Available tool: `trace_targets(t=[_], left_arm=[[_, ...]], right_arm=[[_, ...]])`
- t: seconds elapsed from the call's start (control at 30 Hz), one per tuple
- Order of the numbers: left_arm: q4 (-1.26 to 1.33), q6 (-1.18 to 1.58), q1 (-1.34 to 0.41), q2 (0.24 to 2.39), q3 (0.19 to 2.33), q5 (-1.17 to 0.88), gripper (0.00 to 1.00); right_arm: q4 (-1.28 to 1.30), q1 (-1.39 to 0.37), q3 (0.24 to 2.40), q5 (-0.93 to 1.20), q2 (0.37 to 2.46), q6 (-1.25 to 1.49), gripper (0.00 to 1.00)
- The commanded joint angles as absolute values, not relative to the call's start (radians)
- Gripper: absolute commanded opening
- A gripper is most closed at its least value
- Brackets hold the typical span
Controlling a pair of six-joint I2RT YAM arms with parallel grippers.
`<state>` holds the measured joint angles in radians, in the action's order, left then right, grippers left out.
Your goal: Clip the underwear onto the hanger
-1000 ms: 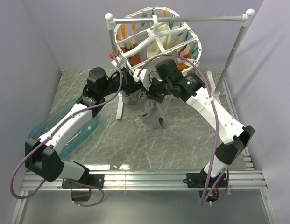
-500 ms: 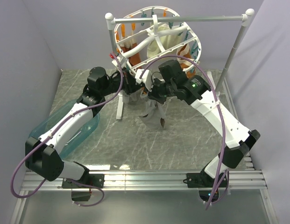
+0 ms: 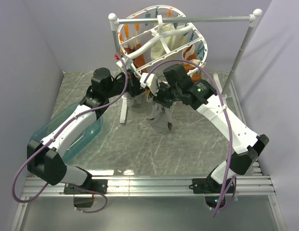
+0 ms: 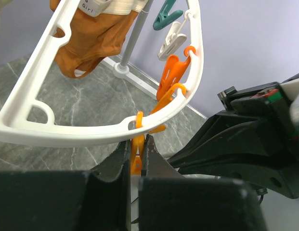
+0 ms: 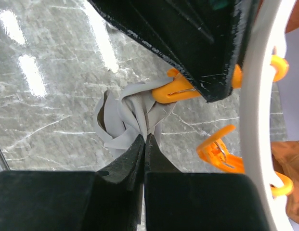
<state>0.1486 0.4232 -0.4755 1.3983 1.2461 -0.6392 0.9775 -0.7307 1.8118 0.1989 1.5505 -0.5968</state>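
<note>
The underwear (image 5: 121, 111) hangs bunched in the air just under the near rim of the hanger (image 4: 67, 135), its loose end trailing toward the table. The right gripper (image 5: 145, 140) has its fingers pressed together on a fold of the grey fabric. The left gripper (image 4: 136, 147) is clamped on an orange peg (image 5: 180, 91) dangling from the rim. The peg's tip meets the top of the bunch, but whether it actually bites the cloth cannot be told.

The underwear looks light, limp and thin. It should weigh next to nothing but will sag and crumple, so a pinch near an edge or waistband, with several layers gathered, seems the surest hold. A single slack layer could slip out of the peg.

Space is tight. Both grippers sit close together under the rim, and the left one looms right over the fabric in the right wrist view. Spare orange pegs (image 5: 219, 149) swing beside the working one. A brown-orange garment (image 4: 94, 36) and a cream cloth (image 3: 174, 39) already hang further along the hanger. The hanger itself hangs from the rail stand (image 3: 188, 19), so a push could set it swinging.
</note>
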Motion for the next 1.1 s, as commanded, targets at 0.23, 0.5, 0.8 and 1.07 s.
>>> trace_targets(t=[0.23,0.5,0.8,1.07], left_arm=[[0.048,0.416,-0.494,1.404,1.261,-0.699,0.1],[0.048,0.423,-0.494,1.404,1.279,-0.695,0.14],[0.063,0.428,-0.494,1.394,1.279,-0.669,0.36],[0.077,0.446,-0.492,1.379,1.273,-0.655,0.53]], right_arm=[[0.923,-0.736,1.838,0.183,1.502,-0.594,0.0],[0.914,-0.738,1.847,0.172,1.512,-0.592,0.0],[0.916,-0.736,1.855,0.17,1.516,-0.592,0.0],[0.916,-0.738,1.865,0.175,1.522,-0.589,0.0]])
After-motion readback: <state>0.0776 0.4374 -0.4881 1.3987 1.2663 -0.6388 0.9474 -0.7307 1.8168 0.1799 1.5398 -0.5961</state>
